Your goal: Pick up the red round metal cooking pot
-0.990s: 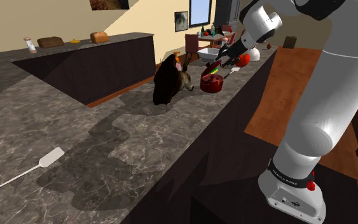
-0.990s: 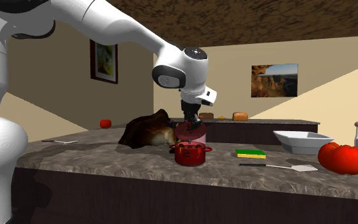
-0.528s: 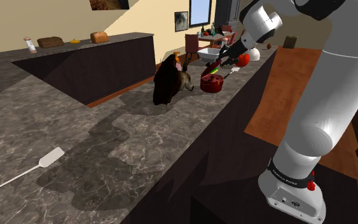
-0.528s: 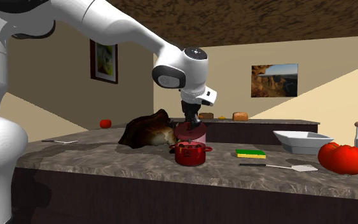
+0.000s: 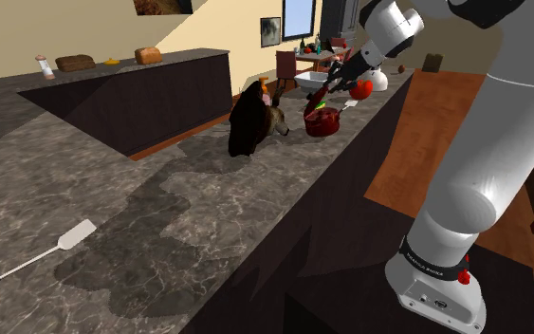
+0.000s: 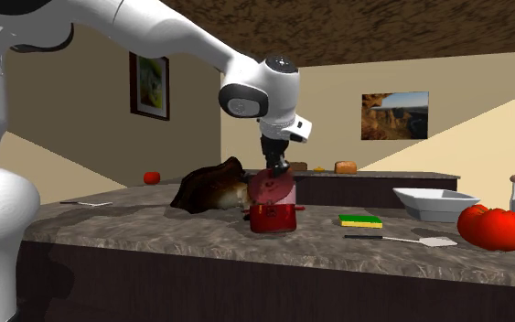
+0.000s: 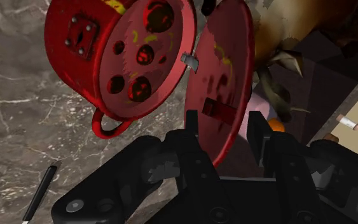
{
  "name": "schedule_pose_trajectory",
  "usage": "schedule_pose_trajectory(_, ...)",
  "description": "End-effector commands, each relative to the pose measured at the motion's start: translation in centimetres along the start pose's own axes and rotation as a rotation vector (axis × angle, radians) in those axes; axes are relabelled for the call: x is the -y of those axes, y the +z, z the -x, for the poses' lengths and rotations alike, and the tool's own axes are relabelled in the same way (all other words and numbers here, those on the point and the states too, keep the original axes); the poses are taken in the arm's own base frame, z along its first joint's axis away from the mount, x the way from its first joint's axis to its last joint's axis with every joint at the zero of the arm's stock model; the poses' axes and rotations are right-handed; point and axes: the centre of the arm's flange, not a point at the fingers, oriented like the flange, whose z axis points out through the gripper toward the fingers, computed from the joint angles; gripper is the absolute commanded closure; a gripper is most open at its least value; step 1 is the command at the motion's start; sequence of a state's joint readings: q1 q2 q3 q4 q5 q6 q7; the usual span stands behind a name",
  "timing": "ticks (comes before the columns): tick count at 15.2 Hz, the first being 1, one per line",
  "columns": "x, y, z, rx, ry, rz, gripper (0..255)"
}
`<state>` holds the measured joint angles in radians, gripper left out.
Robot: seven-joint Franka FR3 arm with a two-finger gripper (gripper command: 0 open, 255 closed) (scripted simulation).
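The red pot (image 7: 120, 57) is round and shiny, with a loop handle on its side and dark round spots on the face turned to the pincer. It is upright, its rim meeting the flat red lid (image 7: 225, 76). The black pincer (image 7: 223, 122) is still partly open around that lid, one finger to each side. From across the room the pot (image 6: 273, 218) is low down at the dark, marbled stone surface (image 6: 155, 224), just beside a brown lumpy thing (image 6: 211, 187) — I can't tell whether it touches the stone.
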<state>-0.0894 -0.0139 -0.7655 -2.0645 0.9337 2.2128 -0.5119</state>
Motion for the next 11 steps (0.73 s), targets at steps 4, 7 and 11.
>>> schedule_pose_trajectory(4,1.8,-1.9,-0.8,-0.002,-0.001,-0.001,255)
schedule_pose_trajectory(7,2.9,-3.0,-1.3,-0.002,-0.001,-0.001,255)
schedule_pose_trajectory(11,3.6,-3.8,-1.6,-0.002,-0.001,-0.001,255)
